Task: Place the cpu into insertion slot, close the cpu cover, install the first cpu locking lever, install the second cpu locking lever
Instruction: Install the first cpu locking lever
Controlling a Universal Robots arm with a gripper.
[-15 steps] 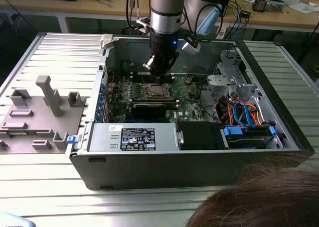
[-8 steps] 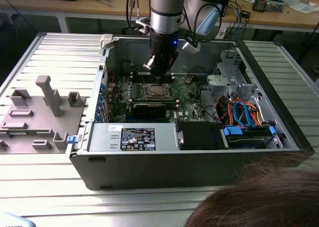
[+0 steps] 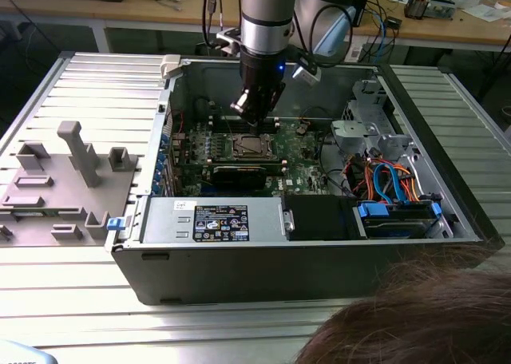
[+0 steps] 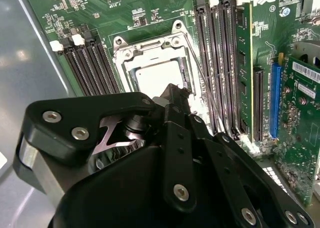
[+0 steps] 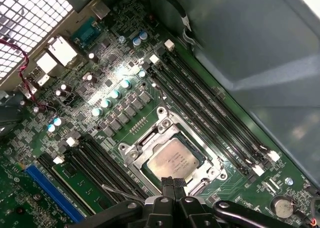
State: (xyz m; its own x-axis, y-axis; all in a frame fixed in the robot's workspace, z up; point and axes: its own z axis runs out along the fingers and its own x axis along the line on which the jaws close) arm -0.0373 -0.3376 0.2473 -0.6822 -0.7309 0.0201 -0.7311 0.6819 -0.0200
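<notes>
The cpu lies flat in the motherboard socket, its dull silvery top showing through a square window. Around it sits the cpu cover, a silvery frame lying down over the chip's edges. In the second wrist view the cpu and the cpu cover sit just beyond my fingertips. My gripper hovers at the socket's edge, its black fingertips together with nothing seen between them. A thin wire lever runs along one side of the socket. In the exterior view the gripper hangs just above the socket.
Black memory slots flank the socket on both sides. A green card and a blue slot stand nearby. Case walls, orange and blue cables and a power supply surround the board. A person's hair is in front.
</notes>
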